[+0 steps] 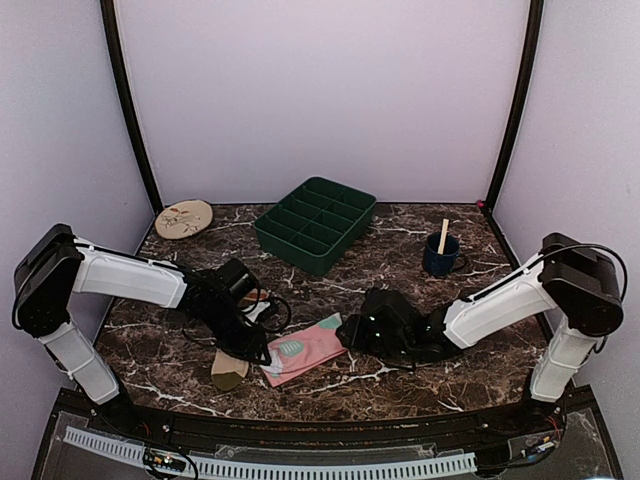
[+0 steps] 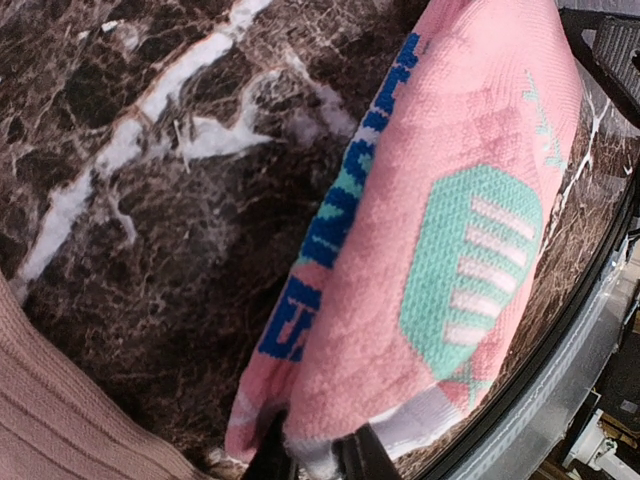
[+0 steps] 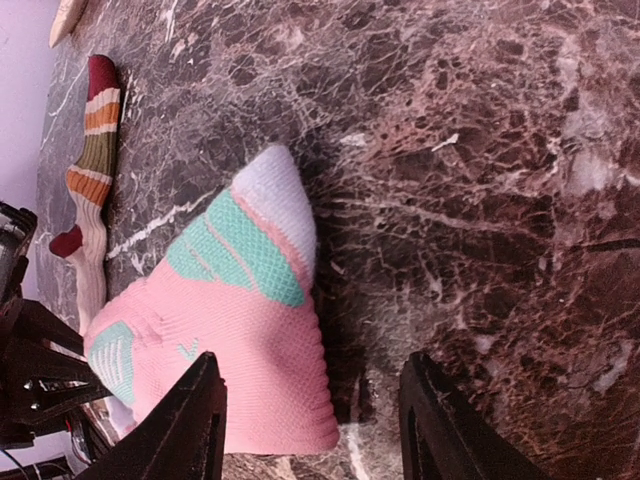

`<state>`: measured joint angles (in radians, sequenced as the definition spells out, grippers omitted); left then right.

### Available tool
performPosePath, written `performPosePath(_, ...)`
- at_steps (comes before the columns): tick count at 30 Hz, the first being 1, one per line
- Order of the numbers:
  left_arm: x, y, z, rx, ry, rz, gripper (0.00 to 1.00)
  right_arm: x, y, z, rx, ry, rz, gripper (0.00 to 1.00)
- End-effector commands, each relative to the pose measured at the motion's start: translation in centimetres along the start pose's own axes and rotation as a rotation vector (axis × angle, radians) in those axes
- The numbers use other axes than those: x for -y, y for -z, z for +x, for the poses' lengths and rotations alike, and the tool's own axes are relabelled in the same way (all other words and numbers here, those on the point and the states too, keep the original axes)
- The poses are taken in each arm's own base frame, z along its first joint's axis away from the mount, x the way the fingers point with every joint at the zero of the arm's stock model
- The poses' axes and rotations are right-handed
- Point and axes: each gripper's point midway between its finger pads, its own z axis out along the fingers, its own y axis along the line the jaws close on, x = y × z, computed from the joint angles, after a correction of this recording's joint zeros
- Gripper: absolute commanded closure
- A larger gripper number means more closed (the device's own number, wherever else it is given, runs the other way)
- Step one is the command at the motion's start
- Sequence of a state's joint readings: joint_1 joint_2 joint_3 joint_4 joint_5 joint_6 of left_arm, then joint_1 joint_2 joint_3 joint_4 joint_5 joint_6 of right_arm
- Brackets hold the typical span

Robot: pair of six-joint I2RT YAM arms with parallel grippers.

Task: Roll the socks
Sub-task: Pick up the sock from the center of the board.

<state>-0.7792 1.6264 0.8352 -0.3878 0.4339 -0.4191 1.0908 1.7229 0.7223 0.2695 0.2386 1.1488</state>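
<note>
Pink sock (image 1: 300,350): your right pincer (image 3: 312,365) gapes open over its edge at lower frame, so centre it before closing. The left pincer (image 2: 315,445) sits narrow around the cuff, and I cannot tell whether it grips.

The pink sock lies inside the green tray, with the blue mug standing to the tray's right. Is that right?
No. The pink sock lies on the table in front of the green tray, not inside; the top external view shows it.

A robot lab test booth: plain lilac wall panels (image 1: 320,90) on black posts (image 1: 125,100) enclose a marble-patterned worktop (image 1: 400,270), with a left arm (image 1: 130,275) and a right arm (image 1: 500,300) bolted at its near edge beside a slotted cable duct (image 1: 270,465).
</note>
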Motion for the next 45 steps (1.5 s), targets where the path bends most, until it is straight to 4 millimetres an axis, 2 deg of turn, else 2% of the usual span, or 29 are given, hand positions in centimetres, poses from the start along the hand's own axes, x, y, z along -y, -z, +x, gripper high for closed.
performPosePath(1,-0.7,-0.5,1.5,-0.046,0.020,-0.017,0.82,-0.2,-0.3,1.4,-0.021,-0.045,-0.034,0.45)
performPosePath(8,-0.7,-0.5,1.5,-0.042,0.027,-0.018,0.82,-0.5,-0.3,3.1,-0.054,-0.082,-0.058,0.47)
performPosePath(20,-1.2,-0.9,2.4,-0.051,0.050,-0.015,0.83,1.4,-0.1,4.6,-0.057,-0.185,-0.077,0.51)
performPosePath(32,-1.5,-0.7,2.9,-0.057,0.049,-0.029,0.83,1.3,-1.0,4.3,-0.018,-0.288,-0.142,0.65)
performPosePath(39,-1.6,-0.7,3.4,-0.061,0.053,-0.028,0.84,1.6,-1.0,4.1,-0.003,-0.308,-0.141,0.72)
performPosePath(45,-1.8,-0.7,3.6,-0.062,0.055,-0.028,0.84,1.3,-1.1,4.1,-0.004,-0.283,-0.137,0.82)
